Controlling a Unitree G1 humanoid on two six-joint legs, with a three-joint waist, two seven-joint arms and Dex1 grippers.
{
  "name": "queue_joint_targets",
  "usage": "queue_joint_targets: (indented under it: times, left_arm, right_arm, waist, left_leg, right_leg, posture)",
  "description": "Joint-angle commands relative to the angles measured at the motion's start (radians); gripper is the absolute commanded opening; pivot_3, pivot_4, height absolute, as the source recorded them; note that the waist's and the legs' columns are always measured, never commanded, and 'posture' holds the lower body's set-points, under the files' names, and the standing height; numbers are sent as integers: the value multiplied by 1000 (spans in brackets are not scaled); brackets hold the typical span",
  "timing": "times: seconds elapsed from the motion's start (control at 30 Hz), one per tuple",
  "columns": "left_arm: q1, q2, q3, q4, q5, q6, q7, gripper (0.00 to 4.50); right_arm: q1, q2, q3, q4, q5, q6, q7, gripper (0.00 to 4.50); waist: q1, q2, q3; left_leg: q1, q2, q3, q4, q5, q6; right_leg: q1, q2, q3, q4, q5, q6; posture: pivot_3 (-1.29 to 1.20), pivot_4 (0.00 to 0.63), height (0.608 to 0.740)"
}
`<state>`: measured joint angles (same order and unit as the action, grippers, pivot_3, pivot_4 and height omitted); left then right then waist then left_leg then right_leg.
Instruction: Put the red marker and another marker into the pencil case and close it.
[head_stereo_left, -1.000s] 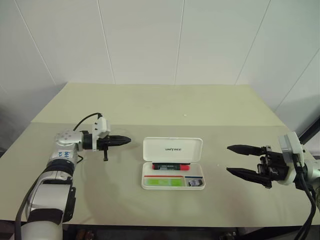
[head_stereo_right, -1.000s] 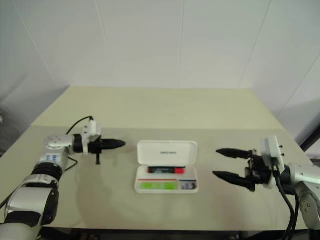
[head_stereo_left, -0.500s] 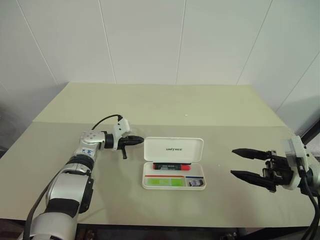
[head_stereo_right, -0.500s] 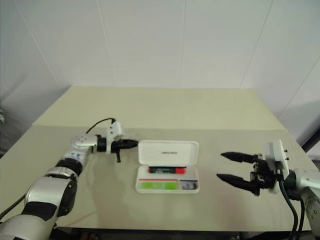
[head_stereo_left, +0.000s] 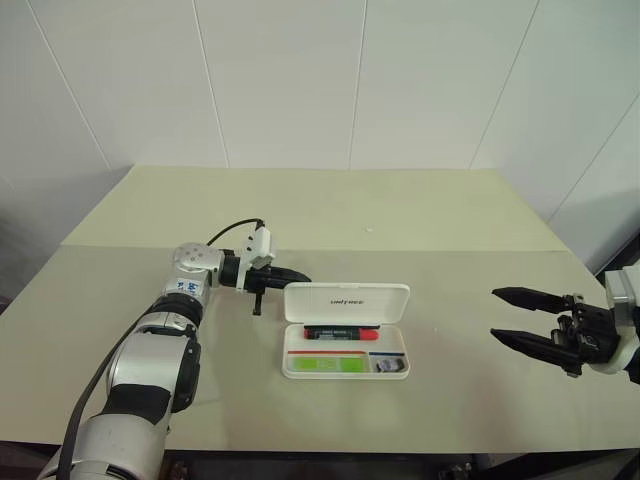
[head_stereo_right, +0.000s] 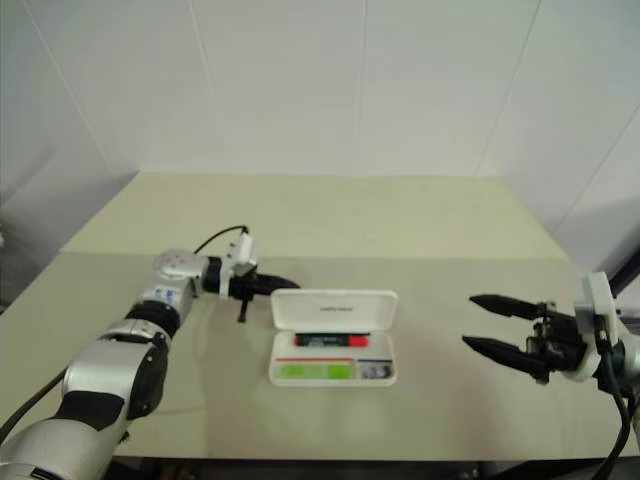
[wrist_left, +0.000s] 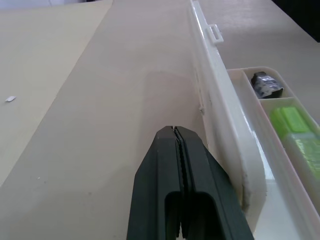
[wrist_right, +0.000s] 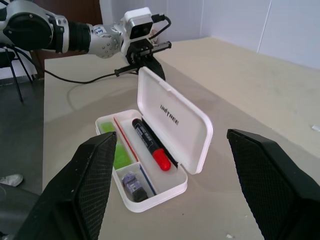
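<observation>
Both markers, the red marker (head_stereo_left: 341, 333) and the black marker (head_stereo_left: 318, 364), lie in the pencil case (head_stereo_left: 346, 360). We judge closing comes next: left gripper (head_stereo_left: 300, 277), jaws together, sits just behind the upright lid (head_stereo_left: 346, 302); right gripper (head_stereo_left: 527, 318), jaws apart, is well away.

Mid-bench (head_stereo_left: 420, 215): open pencil case (head_stereo_left: 346, 343), lid up at back. Inside, red marker (head_stereo_left: 341, 333) in front of black marker (head_stereo_left: 318, 364). Left pincer (head_stereo_left: 296, 277) behind lid's left end; right pincer (head_stereo_left: 520, 316) well right.
</observation>
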<state>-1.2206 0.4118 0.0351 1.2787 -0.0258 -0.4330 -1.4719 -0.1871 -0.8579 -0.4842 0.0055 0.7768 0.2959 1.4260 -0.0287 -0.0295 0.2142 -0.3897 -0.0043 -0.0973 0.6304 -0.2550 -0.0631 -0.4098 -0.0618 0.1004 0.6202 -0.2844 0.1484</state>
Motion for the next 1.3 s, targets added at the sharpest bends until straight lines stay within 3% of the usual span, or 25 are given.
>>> queue_joint_targets:
  times: [0.03, 0.43, 0.73, 1.0, 1.3]
  left_arm:
    - [-13, -1, -10, -57, -5, -40, -49, 25]
    - [60, -33, -104, -223, -19, -62, -129, 25]
    - [171, -23, -230, -433, -19, -63, -130, 25]
    - [245, 3, -317, -602, -20, -24, -98, 25]
    - [248, 24, -395, -611, 27, -96, -60, 25]
  right_arm:
    - [-34, -16, -40, 52, 21, -42, 57, 4500]
    - [-197, -71, 83, 283, -21, -133, 188, 4500]
    - [-235, -206, 322, 378, 55, -255, 188, 4500]
    - [-303, -264, 450, 412, 143, -302, 188, 4500]
    - [-323, -275, 508, 419, 182, -340, 188, 4500]
  waist:
    - [0, 0, 0]
    - [-1, 0, 0]
    - [-2, 1, 0]
    - [-2, 1, 1]
    - [-1, 1, 0]
  left_leg:
    - [0, 0, 0, 0, 0, 0]
    - [0, 0, 0, 0, 0, 0]
    - [0, 0, 0, 1, 0, 0]
    - [1, 0, 1, 1, 0, 0]
    - [1, 0, 1, 1, 0, 0]
  right_leg:
    - [0, 0, 0, 0, 0, 0]
    - [0, 0, 0, 1, 0, 0]
    - [0, 0, 1, 1, 0, 0]
    - [0, 0, 2, 2, 0, 0]
    - [0, 0, 2, 2, 0, 0]
  posture:
    - [0, 150, 740]
    - [0, 150, 740]
    - [0, 150, 740]
    - [0, 150, 740]
    - [0, 150, 740]
